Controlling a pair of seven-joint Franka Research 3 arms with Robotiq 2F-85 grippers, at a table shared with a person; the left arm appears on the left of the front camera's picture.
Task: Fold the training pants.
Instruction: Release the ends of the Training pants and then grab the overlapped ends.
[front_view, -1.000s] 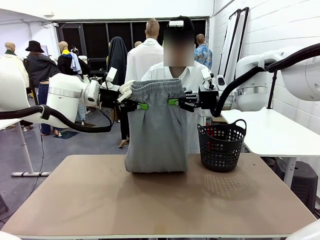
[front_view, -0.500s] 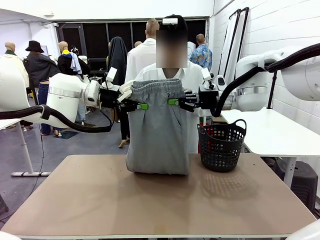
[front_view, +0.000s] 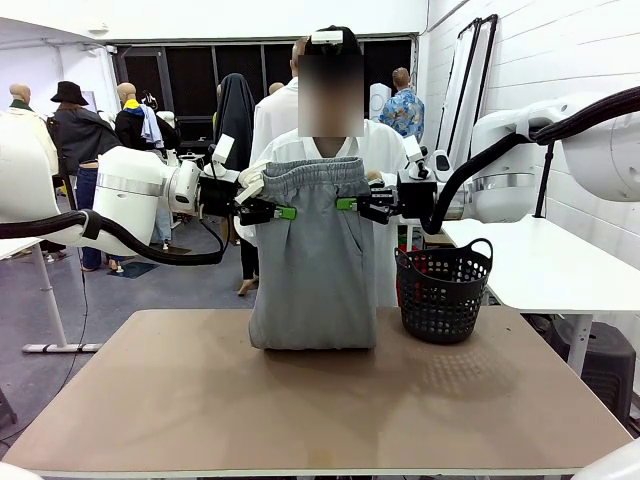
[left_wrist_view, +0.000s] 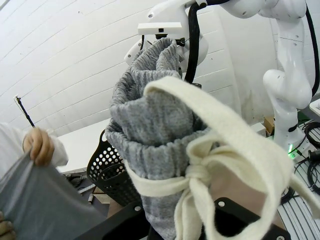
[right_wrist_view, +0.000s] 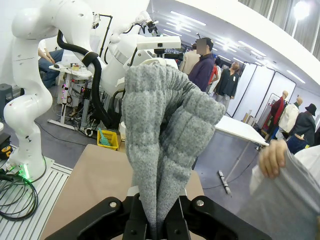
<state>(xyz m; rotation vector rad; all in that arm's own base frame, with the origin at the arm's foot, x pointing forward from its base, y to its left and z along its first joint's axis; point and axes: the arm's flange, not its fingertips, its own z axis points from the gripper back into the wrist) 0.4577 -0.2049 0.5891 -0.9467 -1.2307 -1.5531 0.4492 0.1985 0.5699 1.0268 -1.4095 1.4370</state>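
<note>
The soft, limp pants (front_view: 315, 270) are pinched at the waistband (front_view: 315, 172) by the left gripper (front_view: 283, 212) and right gripper (front_view: 348, 204). That gathered band is judged the surest hold.

The fat, round white left arm (front_view: 130, 200) at nine o'clock in the front view had a shiny silver ring (front_view: 125, 186) round it. A thick black ribbed cable (front_view: 130, 243) ran under it. The big white right arm (front_view: 515, 150) at three o'clock had its own thick black cable (front_view: 470, 170). The black left gripper (front_view: 285, 212) and the black right gripper (front_view: 347, 204) had bright green pads. In the right wrist view, small round silver screws (right_wrist_view: 109, 204) sat on the black gripper base at six o'clock. The person wore a white shirt (front_view: 380, 140) with a long white sleeve (left_wrist_view: 9, 142).
</note>
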